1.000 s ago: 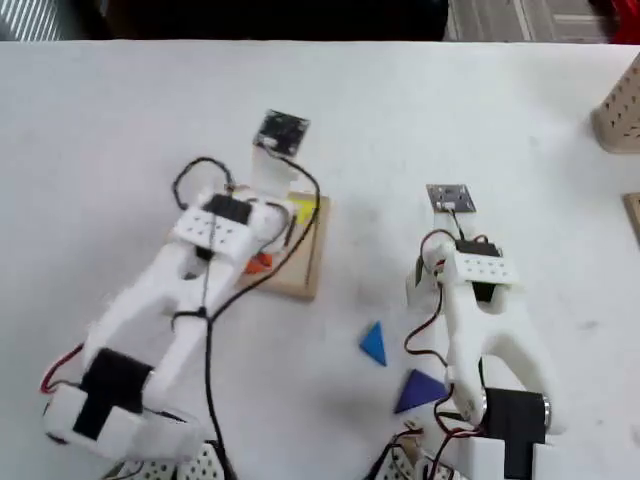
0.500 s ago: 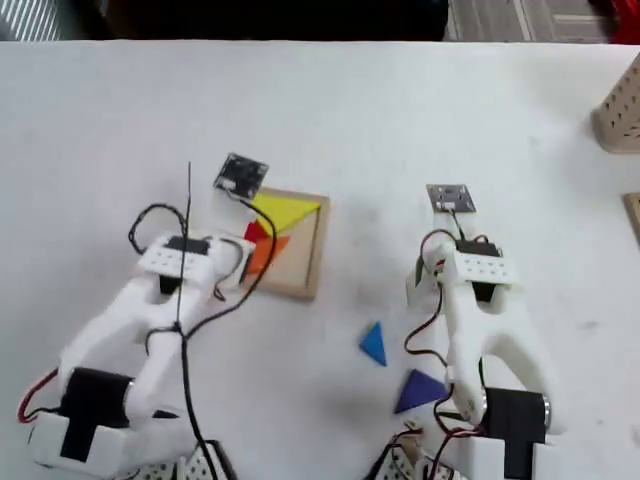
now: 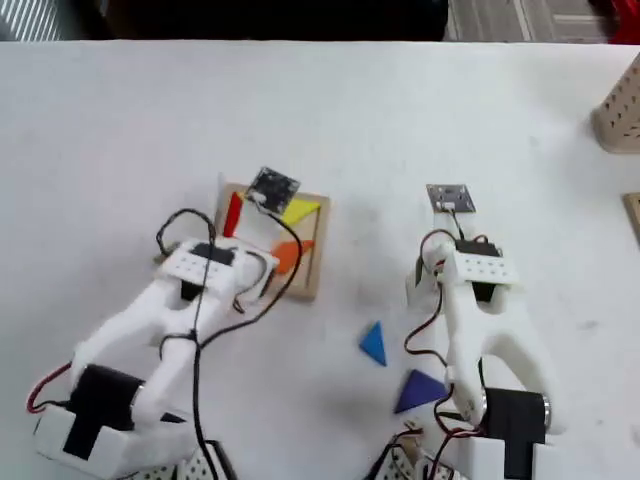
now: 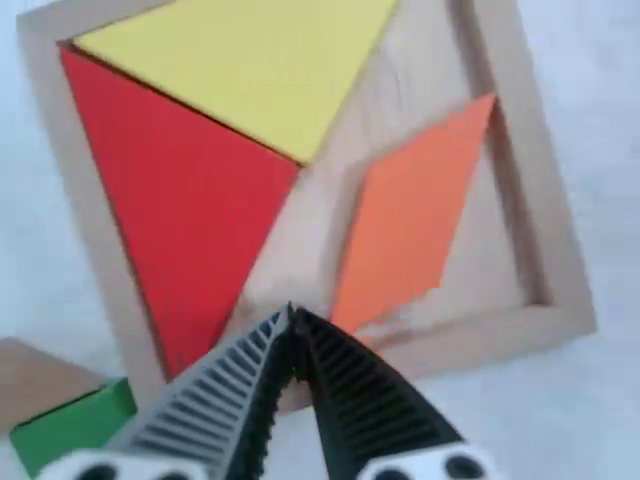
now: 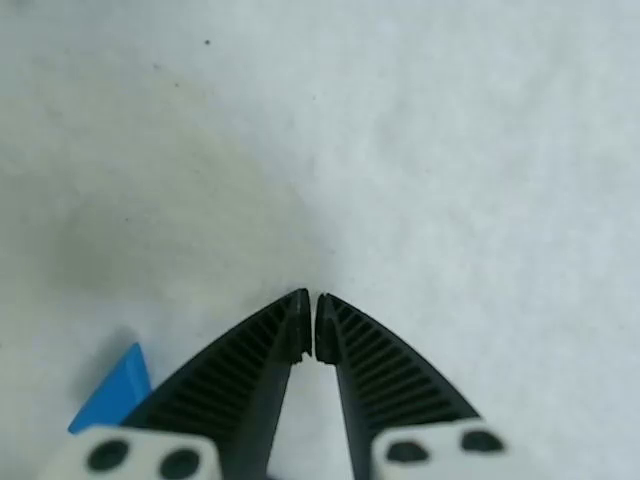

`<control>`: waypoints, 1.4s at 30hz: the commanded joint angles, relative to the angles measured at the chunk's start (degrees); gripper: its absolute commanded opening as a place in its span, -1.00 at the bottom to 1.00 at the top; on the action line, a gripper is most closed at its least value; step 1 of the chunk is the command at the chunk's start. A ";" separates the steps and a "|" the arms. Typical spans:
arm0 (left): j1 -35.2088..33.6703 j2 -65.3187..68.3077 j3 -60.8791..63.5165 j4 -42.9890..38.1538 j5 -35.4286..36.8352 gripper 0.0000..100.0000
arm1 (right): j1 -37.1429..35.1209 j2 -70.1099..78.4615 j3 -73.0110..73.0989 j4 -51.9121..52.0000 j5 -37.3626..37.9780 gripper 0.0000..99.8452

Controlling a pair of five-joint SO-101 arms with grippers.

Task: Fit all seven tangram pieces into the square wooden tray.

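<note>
No text, label, number or sign can be read on anything in these views.

light is coming in bright and diffuse from above. the white table point(image 3: 120, 110) is blowing out to near-flat white in the high view, and the room behind its far edge is reading dark. the left arm point(image 3: 150, 300) and right arm point(image 3: 490, 320) are throwing only faint, soft-edged shadows. in the left wrist view the orange piece point(image 4: 410, 220) is dropping a soft shadow onto the tray point(image 4: 535, 180) floor. in the right wrist view a diffuse grey shadow patch is lying on the table.
</note>
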 commanded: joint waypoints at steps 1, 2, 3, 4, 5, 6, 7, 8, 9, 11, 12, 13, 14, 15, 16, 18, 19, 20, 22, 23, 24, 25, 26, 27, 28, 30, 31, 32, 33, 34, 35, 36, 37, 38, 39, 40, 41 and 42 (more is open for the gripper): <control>3.38 -1.45 -0.53 0.26 2.20 -0.96 | -0.40 -2.24 -0.26 -0.48 0.62 -0.95; 3.82 -1.45 -0.62 0.26 2.20 -0.96 | -0.40 -2.24 -0.26 -0.48 0.62 -0.95; 3.82 -1.36 -0.70 0.09 2.20 -0.96 | -0.40 -2.24 -0.26 -0.48 0.62 -0.95; 3.91 -1.27 -0.70 -0.09 2.20 -0.96 | -0.31 -2.33 -0.26 -0.48 0.62 -0.95; 3.91 -1.19 -0.70 -0.09 2.20 -0.96 | -0.31 -2.33 -0.26 -0.48 0.97 -0.95; 4.00 -1.19 -0.70 -0.18 2.20 -0.96 | -0.31 -2.33 -0.26 -0.40 1.58 -0.95; 4.09 -1.19 -0.70 -0.18 2.20 -0.96 | -0.31 -2.33 -0.26 -0.40 1.76 -0.95; 4.09 -1.19 -0.79 -0.18 2.29 -0.96 | -0.31 -2.33 -0.26 -0.40 1.76 -0.95; 4.26 -1.19 -0.79 -0.18 2.29 -0.96 | -0.31 -2.33 -0.26 -0.40 1.76 -0.95; 5.49 -1.10 -1.41 -0.18 3.34 -0.96 | -0.31 -2.33 -0.26 -0.40 1.76 -0.95; 6.02 -1.10 -1.58 -0.09 4.40 -0.96 | -0.31 -2.33 -0.26 -0.40 1.76 -0.95; 6.73 -1.10 -1.76 -0.09 5.27 -0.96 | -0.31 -2.33 -0.26 -0.40 1.76 -0.95; 7.78 -1.10 -1.93 -0.18 5.89 -0.96 | -0.22 -2.33 -0.26 -0.40 1.76 -0.95; 8.92 -1.10 -2.02 -0.26 6.24 -0.96 | -0.22 -2.33 -0.26 -0.40 1.76 -0.95; 10.24 -1.10 -2.20 -0.26 6.42 -0.96 | -0.22 -2.24 -0.26 -0.40 1.76 -0.95; 12.35 -1.01 -2.90 -0.26 7.74 -0.96 | -0.22 -2.24 -0.26 -0.40 1.76 -0.95; 13.05 -1.01 -3.25 -0.26 8.35 -0.96 | -0.22 -2.24 -0.26 -0.40 1.76 -0.95; 13.58 -1.01 -3.60 -0.26 8.97 -0.96 | -0.22 -2.24 -0.26 -0.40 1.76 -0.95; 13.76 -0.92 -5.10 -0.44 9.49 -0.96 | -0.22 -2.24 -0.26 -0.40 1.76 -0.95; 13.49 -0.92 -5.63 -0.88 9.49 -0.96 | -0.22 -2.24 -0.26 -0.40 1.76 -0.95; 13.32 -0.92 -6.07 -1.23 9.49 -0.96 | -0.22 -2.24 -0.26 -0.40 1.85 -0.95; 13.23 -0.92 -6.42 -1.76 9.49 -0.96 | -0.22 -2.24 -0.26 -0.40 1.85 -0.95; 13.23 -0.92 -6.59 -2.37 9.49 -0.96 | -0.22 -2.24 -0.26 -0.40 1.85 -0.95; 13.23 -0.92 -6.68 -2.73 9.49 -0.96 | -0.22 -2.24 -0.26 -0.40 1.85 -0.95; 13.23 -0.92 -6.68 -3.08 9.49 -0.96 | -0.22 -2.24 -0.26 -0.40 1.85 -0.95; 12.53 -0.92 -6.51 -3.08 9.49 -0.96 | -0.22 -2.24 -0.26 -0.40 1.93 -0.95; 11.91 -0.92 -6.51 -3.08 9.49 -0.96 | -0.22 -2.33 -0.26 -0.40 1.93 -0.95; 10.95 -0.92 -6.59 -2.99 9.49 -0.96 | -0.22 -2.33 -0.26 -0.40 1.93 -0.95; 9.98 -0.92 -6.68 -2.99 9.49 -0.96 | -0.22 -2.33 -0.26 -0.40 1.93 -0.95; 9.01 -0.92 -6.68 -2.99 9.49 -0.96 | -0.22 -2.33 -0.26 -0.40 2.02 -0.95; 8.13 -0.92 -6.68 -2.99 9.32 -0.96 | -0.22 -2.33 -0.26 -0.40 2.02 -0.95; 7.25 -0.92 -6.68 -2.99 9.14 -0.96 | -0.22 -2.33 -0.26 -0.40 2.02 -0.95; 6.46 -0.92 -6.59 -2.99 9.14 -0.96 | -0.22 -2.33 -0.26 -0.40 2.02 -0.95; 5.67 -0.92 -6.51 -2.99 9.05 -0.96 | -0.22 -2.33 -0.26 -0.40 2.02 -0.95; 4.97 -0.92 -6.33 -2.99 9.05 -0.96 | -0.22 -2.33 -0.26 -0.40 2.02 -0.95; 4.62 -0.92 -6.33 -3.08 9.05 -0.96 | -0.22 -2.33 -0.26 -0.40 2.02 -0.95; 4.53 -0.92 -6.33 -3.08 9.05 -0.96 | -0.22 -2.33 -0.26 -0.40 2.02 -0.95; 4.70 -0.92 -6.42 -3.08 9.05 -0.96 | -0.22 -2.33 -0.26 -0.40 2.02 -0.95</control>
